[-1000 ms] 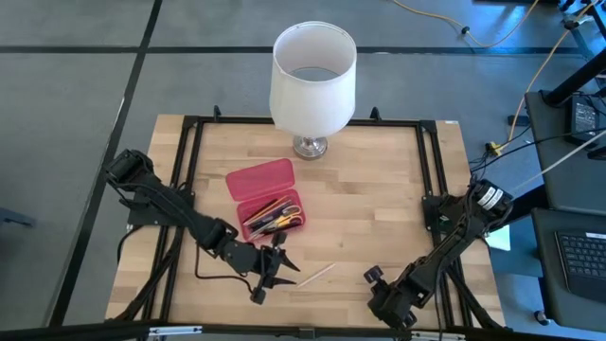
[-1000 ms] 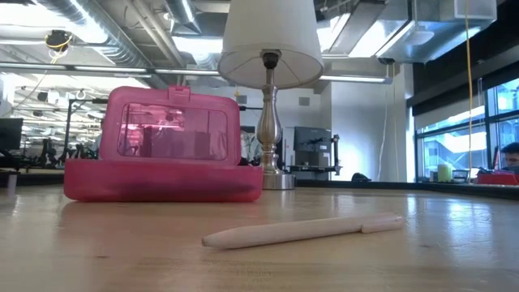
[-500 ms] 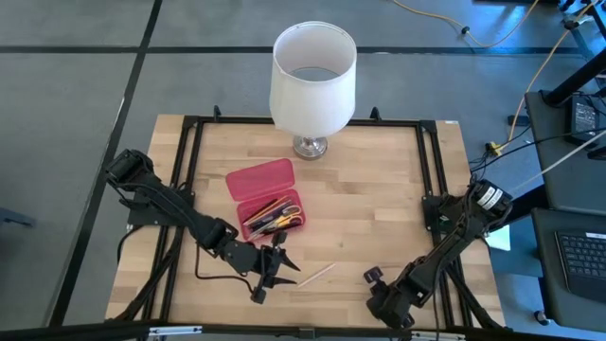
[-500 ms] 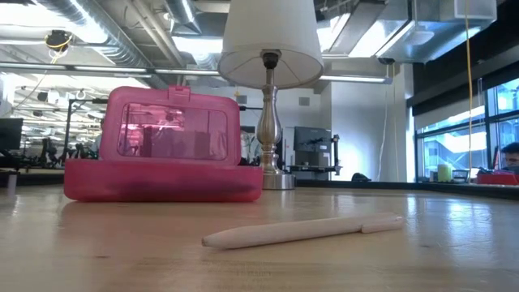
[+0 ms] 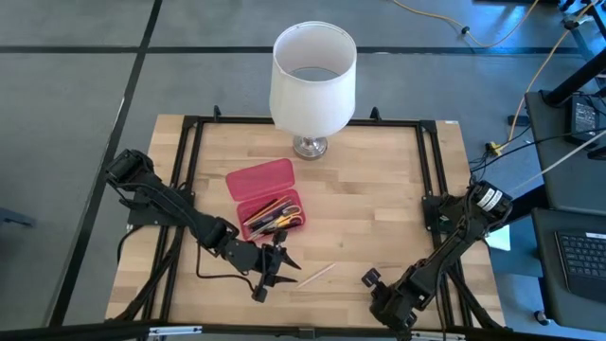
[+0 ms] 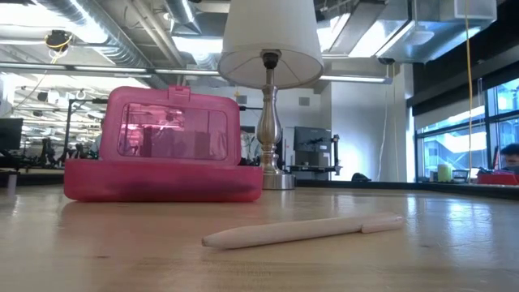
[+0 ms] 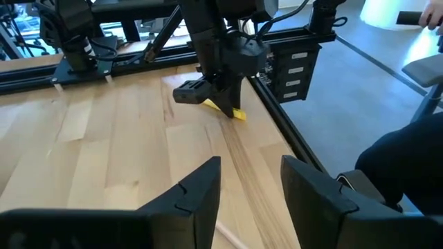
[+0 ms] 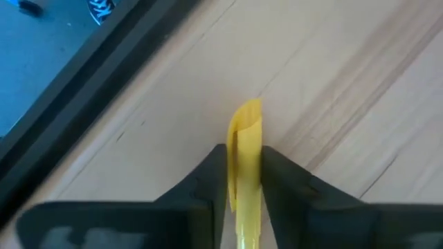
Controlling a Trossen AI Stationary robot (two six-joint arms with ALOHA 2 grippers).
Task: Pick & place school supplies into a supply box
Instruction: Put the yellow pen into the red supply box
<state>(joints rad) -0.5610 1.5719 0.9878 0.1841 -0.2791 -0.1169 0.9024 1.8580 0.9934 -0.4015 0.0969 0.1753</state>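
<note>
The supply box (image 5: 266,198), a translucent red-pink case, lies open left of the desk's (image 5: 379,189) middle. Its lid is folded back toward the lamp (image 5: 313,83), and its tray holds a bundle of school supplies (image 5: 273,216): orange, yellow and dark pens or pencils, with yellow-handled scissors at the tray's right end. From the low view the box (image 6: 162,146) shows its lid standing upright behind the tray, and the lamp's base sits just behind its right end.

The left arm reaches in from the desk's left edge, bent low across the wood. The left gripper (image 5: 275,268) hangs near the front edge, just in front of the box. In its own wrist view the two dark fingers (image 7: 196,194) stand apart with the end of a pale pen on the desk showing between them, holding nothing.

Just right of that gripper the pale pen (image 5: 317,274) lies loose on the wood at a slant; the low view shows it (image 6: 302,230) flat on the desk in front of the box, well clear of it.

Farther right, the right arm folds down from the desk's right side, and the right gripper (image 5: 371,280) sits low at the front right area. Its fingers (image 8: 211,181) are closed on a yellow pen (image 8: 246,152), whose tip pokes out past them just above the wood. The left wrist view shows that gripper (image 7: 208,93) from across the desk with the yellow piece (image 7: 232,111) at its tip, close to the black frame rail (image 7: 287,131).
</note>
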